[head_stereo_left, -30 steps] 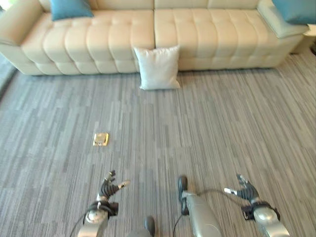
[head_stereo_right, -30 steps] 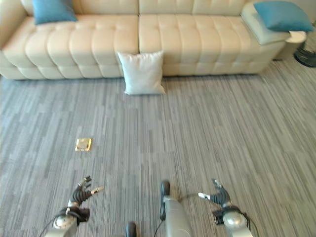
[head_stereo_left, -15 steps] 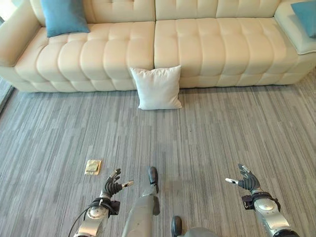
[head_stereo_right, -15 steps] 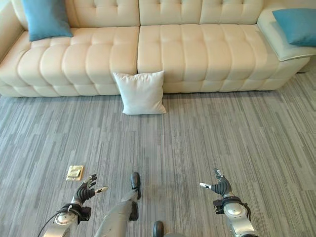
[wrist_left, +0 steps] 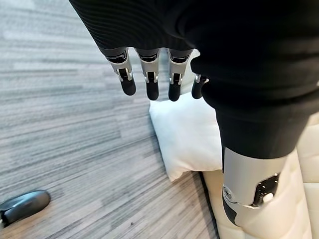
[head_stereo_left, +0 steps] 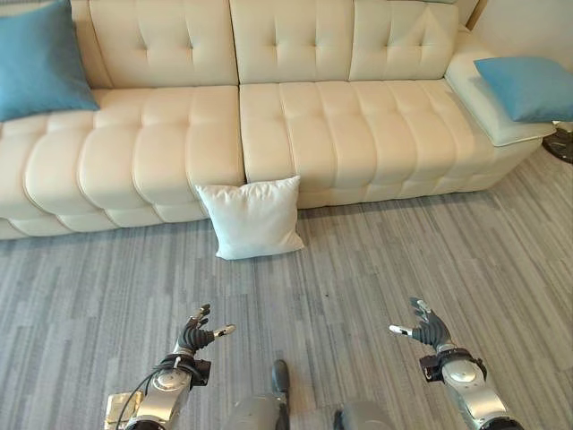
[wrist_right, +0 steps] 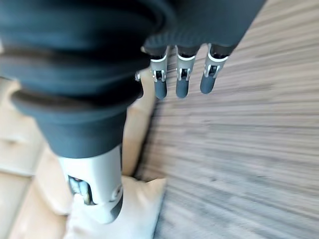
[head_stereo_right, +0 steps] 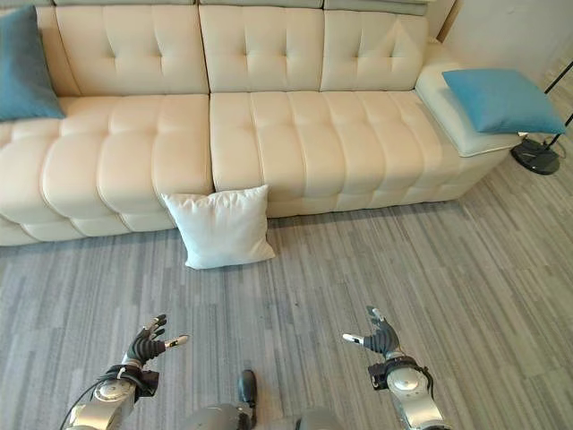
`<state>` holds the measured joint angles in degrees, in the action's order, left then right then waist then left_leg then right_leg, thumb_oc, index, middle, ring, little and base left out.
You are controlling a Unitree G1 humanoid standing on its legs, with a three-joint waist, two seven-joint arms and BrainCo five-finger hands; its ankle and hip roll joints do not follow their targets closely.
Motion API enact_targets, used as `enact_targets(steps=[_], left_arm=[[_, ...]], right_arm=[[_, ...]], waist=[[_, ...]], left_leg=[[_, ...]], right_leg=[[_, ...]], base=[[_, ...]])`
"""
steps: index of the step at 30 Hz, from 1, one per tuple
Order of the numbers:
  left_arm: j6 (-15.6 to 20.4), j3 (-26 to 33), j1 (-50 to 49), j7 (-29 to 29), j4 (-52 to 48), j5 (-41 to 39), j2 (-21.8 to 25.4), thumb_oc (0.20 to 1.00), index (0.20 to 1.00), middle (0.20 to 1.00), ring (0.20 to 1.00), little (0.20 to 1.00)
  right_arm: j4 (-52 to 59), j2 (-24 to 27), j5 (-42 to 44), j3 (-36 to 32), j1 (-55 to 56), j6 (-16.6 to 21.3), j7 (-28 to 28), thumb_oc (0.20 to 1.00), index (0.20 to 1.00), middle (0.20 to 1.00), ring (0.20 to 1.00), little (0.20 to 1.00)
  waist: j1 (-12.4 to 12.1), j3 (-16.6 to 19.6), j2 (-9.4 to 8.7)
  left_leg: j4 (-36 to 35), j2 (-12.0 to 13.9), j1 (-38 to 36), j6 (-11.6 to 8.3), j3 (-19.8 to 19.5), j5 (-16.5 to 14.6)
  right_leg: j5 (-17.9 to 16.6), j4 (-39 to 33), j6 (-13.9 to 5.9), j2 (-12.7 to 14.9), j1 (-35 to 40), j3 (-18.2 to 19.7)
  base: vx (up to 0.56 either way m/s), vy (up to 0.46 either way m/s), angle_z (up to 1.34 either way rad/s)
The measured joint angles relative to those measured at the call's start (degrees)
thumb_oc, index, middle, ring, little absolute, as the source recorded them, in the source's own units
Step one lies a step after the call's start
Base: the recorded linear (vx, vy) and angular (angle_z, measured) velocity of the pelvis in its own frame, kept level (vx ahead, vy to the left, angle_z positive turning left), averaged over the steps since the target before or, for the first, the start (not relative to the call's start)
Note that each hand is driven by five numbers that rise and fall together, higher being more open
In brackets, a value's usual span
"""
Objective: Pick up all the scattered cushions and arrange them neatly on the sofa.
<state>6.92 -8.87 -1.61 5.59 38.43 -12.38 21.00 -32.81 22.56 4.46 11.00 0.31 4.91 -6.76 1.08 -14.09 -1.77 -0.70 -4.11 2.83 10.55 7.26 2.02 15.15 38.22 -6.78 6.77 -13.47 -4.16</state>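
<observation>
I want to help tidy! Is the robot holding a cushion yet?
No: left hand and right hand are open and empty; the white cushion leans against the sofa.

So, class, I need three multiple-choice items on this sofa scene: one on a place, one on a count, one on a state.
1. Where is the white cushion?
A. On the sofa seat
B. On the carpet, leaning against the sofa front
C. On the armrest

2. How many blue cushions rest on the sofa?
A. Two
B. One
C. Four

3. What do the robot hands hold?
A. The white cushion
B. A blue cushion
C. Nothing

Key: 1 B, it stands on the carpet. 2 A, one blue cushion at each end. 3 C, left robot hand and right robot hand are open.
</observation>
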Motion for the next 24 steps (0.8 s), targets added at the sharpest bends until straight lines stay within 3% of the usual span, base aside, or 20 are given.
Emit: enact_targets(steps=[1,3,4,5,8,9,10,11,12,13,14,15,16,18,20,22,23,24], left_arm=[[0.1,0.1,0.0,0.1,0.2,0.0,0.1,1.000,1.000,1.000,1.000,1.000],[0.0,0.1,-0.2,0.1,0.7,0.0,0.4,1.000,1.000,1.000,1.000,1.000],[-0.1,0.1,-0.5,0.1,1.8,0.0,0.2,1.000,1.000,1.000,1.000,1.000],[-0.2,0.1,-0.4,0.1,3.0,0.0,0.0,1.000,1.000,1.000,1.000,1.000],[-0.3,-0.3,-1.2,0.0,3.2,0.1,-0.4,1.000,1.000,1.000,1.000,1.000],[-0.2,-0.4,-0.6,-0.1,3.4,0.2,-0.7,1.000,1.000,1.000,1.000,1.000],[-0.1,-0.4,-0.9,-0.1,3.2,0.2,-1.0,1.000,1.000,1.000,1.000,1.000],[0.0,-0.3,-0.6,-0.3,2.7,0.2,-1.0,1.000,1.000,1.000,1.000,1.000],[0.0,-0.5,0.1,-0.4,2.9,0.2,-1.0,1.000,1.000,1.000,1.000,1.000],[0.1,-0.4,-0.6,-0.6,2.7,0.2,-1.1,1.000,1.000,1.000,1.000,1.000],[0.0,-0.4,-0.7,-0.7,2.9,0.2,-1.4,1.000,1.000,1.000,1.000,1.000],[0.0,0.0,-1.0,-0.7,3.0,0.1,-1.7,1.000,1.000,1.000,1.000,1.000],[0.0,-0.1,-1.5,-0.7,2.8,0.1,-1.9,1.000,1.000,1.000,1.000,1.000],[0.0,-0.1,-1.5,-1.1,2.5,0.1,-1.8,1.000,1.000,1.000,1.000,1.000],[-0.1,-0.1,-0.7,-1.1,2.6,0.2,-1.9,1.000,1.000,1.000,1.000,1.000],[-0.1,-0.1,-0.4,-1.1,2.6,0.2,-1.9,1.000,1.000,1.000,1.000,1.000],[-0.1,-0.1,-0.4,-1.1,2.6,0.1,-1.9,1.000,1.000,1.000,1.000,1.000],[-0.1,-0.1,-0.4,-1.1,2.7,0.1,-1.9,1.000,1.000,1.000,1.000,1.000]], right_arm=[[-0.3,0.0,0.0,0.2,0.3,-0.1,0.1,1.000,1.000,1.000,1.000,1.000],[-0.6,-0.1,0.0,0.6,0.8,-0.4,0.1,1.000,1.000,1.000,1.000,1.000],[-0.8,-0.2,0.0,0.8,0.8,-0.4,0.1,1.000,1.000,1.000,1.000,1.000],[-1.2,-0.3,0.0,0.9,0.9,-0.4,0.1,1.000,1.000,1.000,1.000,1.000],[-2.2,-0.4,0.0,0.2,2.6,-0.5,0.1,1.000,1.000,1.000,1.000,1.000],[-3.0,-0.4,0.0,-0.7,4.0,-0.5,0.0,1.000,1.000,1.000,1.000,1.000],[-3.0,0.0,0.1,-0.7,4.5,-0.5,0.0,1.000,1.000,1.000,1.000,1.000],[-3.2,0.0,0.1,-1.0,4.7,-0.5,0.0,1.000,1.000,1.000,1.000,1.000],[-3.1,-0.3,0.1,-1.9,5.1,-0.5,0.1,1.000,1.000,1.000,1.000,1.000],[-2.7,0.3,0.1,-2.0,5.0,-0.5,0.0,1.000,1.000,1.000,1.000,1.000],[-2.8,0.8,0.2,-2.7,4.2,-0.3,0.0,1.000,1.000,1.000,1.000,1.000],[-2.8,1.5,0.2,-2.7,3.4,-0.4,-0.1,1.000,1.000,1.000,1.000,1.000],[-2.6,2.0,0.2,-2.7,2.9,-0.3,-0.1,1.000,1.000,1.000,1.000,1.000],[-2.6,2.2,0.2,-2.9,2.3,-0.4,-0.2,1.000,1.000,1.000,1.000,1.000],[-2.7,2.2,0.2,-2.9,1.9,-0.6,-0.2,1.000,1.000,1.000,1.000,1.000],[-2.8,2.2,0.2,-2.8,2.2,-0.9,-0.2,1.000,1.000,1.000,1.000,1.000],[-2.9,2.3,0.2,-2.7,1.9,-1.1,-0.5,1.000,1.000,1.000,1.000,1.000],[-3.1,2.2,0.2,-2.7,1.5,-1.3,-0.7,1.000,1.000,1.000,1.000,1.000]], waist=[[0.5,-0.2,-0.25],[1.1,-0.8,-1.17],[1.4,-0.9,-1.68],[1.8,-1.3,-2.39],[3.0,-1.1,-3.94],[3.5,-0.9,-3.98],[4.0,-0.6,-3.24],[4.2,-0.4,-2.63],[4.8,-0.4,-3.12],[4.3,-0.1,-3.25],[4.2,-0.1,-2.59],[4.0,-0.1,-2.54],[3.2,0.2,-2.38],[3.3,0.3,-1.83],[3.3,-0.1,-1.61],[3.2,-0.2,-1.73],[3.2,-0.2,-1.52],[3.1,-0.4,-1.41]], left_leg=[[-1.2,-0.1,-1.1,0.09,-1.0,-0.4],[-1.9,-0.3,-2.8,-0.73,-2.2,-1.4],[-2.1,-0.4,-3.5,-1.22,-2.9,-2.3],[-2.3,-0.7,-5.2,-1.67,-3.9,-3.3],[-2.5,-1.8,-8.9,-4.05,-7.6,-4.7],[-1.8,-1.5,-11.1,-5.56,-10.1,-6.7],[-0.9,-0.5,-11.1,-6.49,-10.8,-7.9],[3.7,0.2,-10.0,-9.60,-10.9,-9.5],[12.3,0.3,-5.9,-12.33,-8.1,-11.4],[16.8,1.0,-5.6,-13.14,-4.8,-11.3],[22.8,2.0,-3.8,-13.80,-3.1,-11.3],[31.9,3.3,0.3,-16.02,-1.2,-11.1],[32.7,5.0,1.8,-15.77,1.7,-11.5],[25.1,7.4,3.5,-15.64,4.0,-11.3],[16.7,8.7,4.4,-16.03,4.3,-10.2],[7.5,9.0,4.3,-16.05,4.2,-5.2],[4.5,9.4,5.3,-16.88,2.8,-2.3],[1.9,9.5,5.3,-17.26,1.2,-0.9]], right_leg=[[-0.4,-6.8,-0.18,-0.9,-2.5,-0.1],[-5.5,-18.8,0.38,-2.7,-6.3,-0.8],[-9.2,-26.3,-0.77,-3.5,-6.8,-0.9],[-13.0,-31.8,-0.56,-3.6,-7.5,-2.0],[-17.7,-38.3,-0.32,-2.5,-4.4,-2.8],[-21.6,-38.3,1.28,-2.4,-1.7,-2.0],[-22.7,-37.6,1.71,-3.0,-1.1,-2.6],[-23.3,-37.6,2.51,-3.4,0.1,-3.7],[-24.8,-38.8,3.90,-3.0,1.8,-4.4],[-26.4,-39.5,7.28,-3.7,3.8,-4.0],[-24.9,-40.3,10.17,-4.5,5.6,-4.0],[-24.6,-41.8,10.78,-4.7,7.7,-3.9],[-23.9,-42.3,11.39,-4.9,8.9,-3.3],[-22.6,-42.9,12.23,-5.8,9.9,-3.4],[-22.1,-42.9,11.40,-6.6,11.2,-3.4],[-22.0,-42.9,11.47,-6.9,12.8,-3.9],[-20.0,-42.9,10.04,-7.4,13.9,-3.1],[-19.5,-42.9,9.88,-8.0,14.6,-2.7]], base=[[0.41,0.015,0.52],[0.49,-0.005,0.40],[0.42,-0.068,0.36],[0.42,-0.068,0.32],[0.31,-0.103,0.72],[0.28,-0.149,0.95],[0.28,-0.149,0.99],[0.22,-0.129,0.80],[0.21,-0.095,0.63],[0.28,-0.108,0.34],[0.32,-0.081,0.02],[0.25,-0.014,-0.15],[0.26,0.014,-0.18],[0.24,0.047,-0.12],[0.16,0.044,0.00],[0.26,0.107,-0.07],[0.27,0.123,-0.16],[0.38,0.224,-0.30]])
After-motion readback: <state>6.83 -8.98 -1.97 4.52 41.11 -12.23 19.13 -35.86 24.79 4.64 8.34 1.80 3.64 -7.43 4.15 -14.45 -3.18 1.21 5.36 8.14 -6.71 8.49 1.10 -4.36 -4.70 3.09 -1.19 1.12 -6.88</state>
